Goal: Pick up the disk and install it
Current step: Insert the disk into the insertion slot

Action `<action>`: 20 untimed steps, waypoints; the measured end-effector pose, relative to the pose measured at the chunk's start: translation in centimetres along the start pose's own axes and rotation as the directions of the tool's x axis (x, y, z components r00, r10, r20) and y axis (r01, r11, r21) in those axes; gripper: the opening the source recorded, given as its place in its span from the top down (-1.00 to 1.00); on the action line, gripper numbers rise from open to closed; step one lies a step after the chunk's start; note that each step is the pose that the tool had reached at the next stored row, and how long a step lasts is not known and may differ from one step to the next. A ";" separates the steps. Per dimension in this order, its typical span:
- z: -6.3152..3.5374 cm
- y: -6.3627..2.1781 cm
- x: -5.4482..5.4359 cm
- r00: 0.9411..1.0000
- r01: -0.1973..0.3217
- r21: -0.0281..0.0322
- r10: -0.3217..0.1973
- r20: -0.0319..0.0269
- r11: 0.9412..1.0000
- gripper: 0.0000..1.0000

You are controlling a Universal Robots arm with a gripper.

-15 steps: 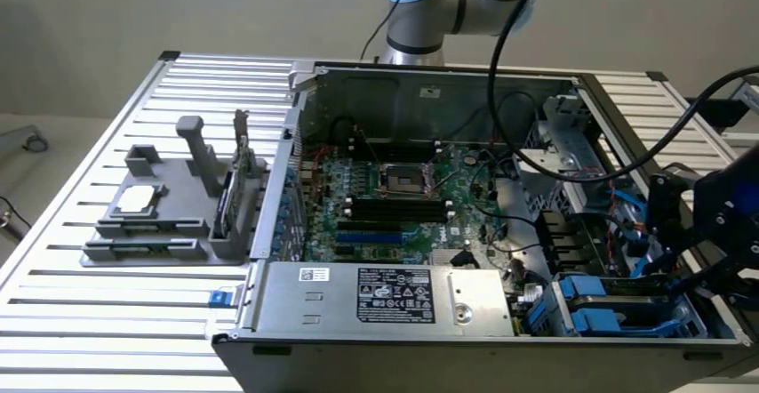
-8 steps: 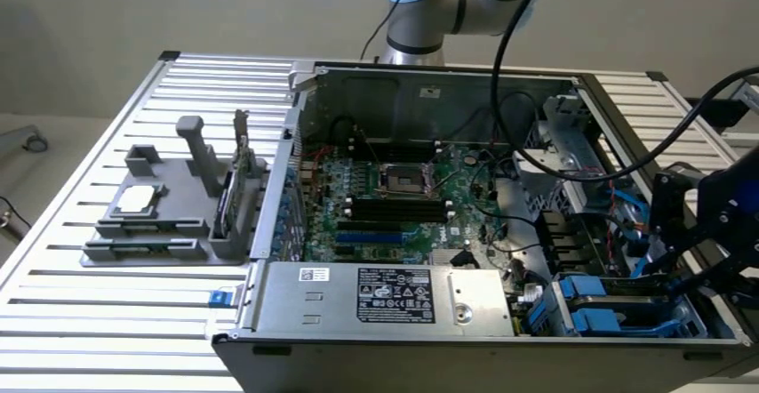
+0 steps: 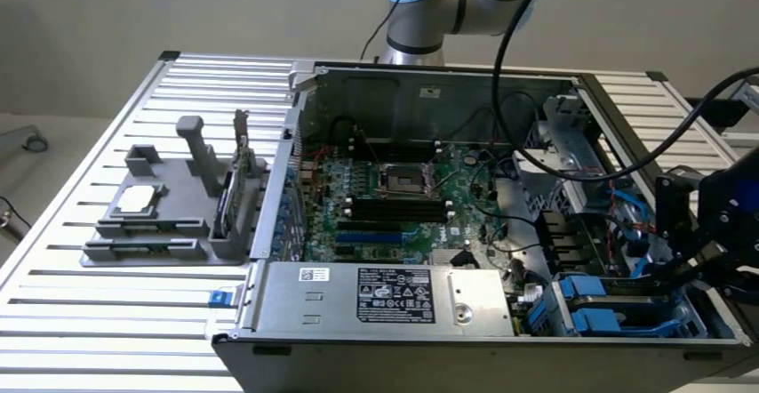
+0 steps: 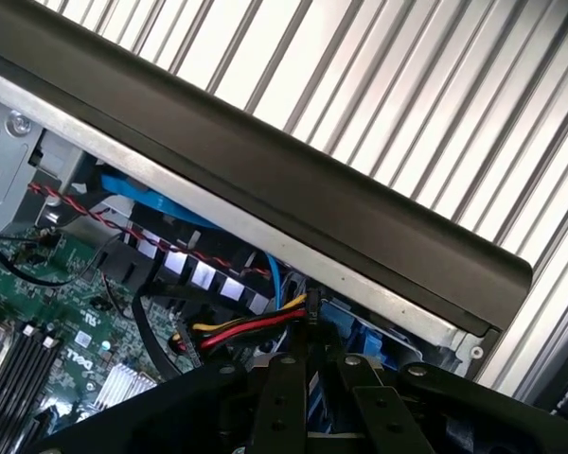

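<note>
— How is this grasp best done?
— The gripper (image 4: 317,378) should be centred on the blue frame and squared to it, and the red and yellow cables (image 4: 251,329) kept out of the way.
— Is anything held?
— That cannot be told, but the gripper stands a little open.
— And the disk (image 3: 614,306)?
— It is seen just below the gripper, against the case wall (image 4: 293,180).

Gripper (image 3: 699,264) partly beyond exterior view's right edge

DELL stands in white on the green motherboard (image 4: 38,312); the power supply label (image 3: 395,295) is unreadable.
</note>
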State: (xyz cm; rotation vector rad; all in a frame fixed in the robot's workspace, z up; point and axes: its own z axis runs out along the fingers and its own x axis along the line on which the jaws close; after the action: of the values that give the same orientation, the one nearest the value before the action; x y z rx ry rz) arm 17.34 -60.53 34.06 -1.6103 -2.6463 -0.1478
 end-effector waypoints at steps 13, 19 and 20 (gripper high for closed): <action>-0.14 -0.75 0.4 1.000 -0.021 0.010 0.021 -0.005 1.000 0.66; -0.22 -1.09 0.6 0.999 -0.034 0.016 0.034 -0.011 0.999 0.66; -0.23 -1.10 0.6 0.999 -0.040 0.019 0.040 -0.012 0.999 0.66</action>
State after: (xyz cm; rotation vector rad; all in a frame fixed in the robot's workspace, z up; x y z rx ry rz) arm 16.06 -60.49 34.28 -1.6496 -2.5963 -0.1309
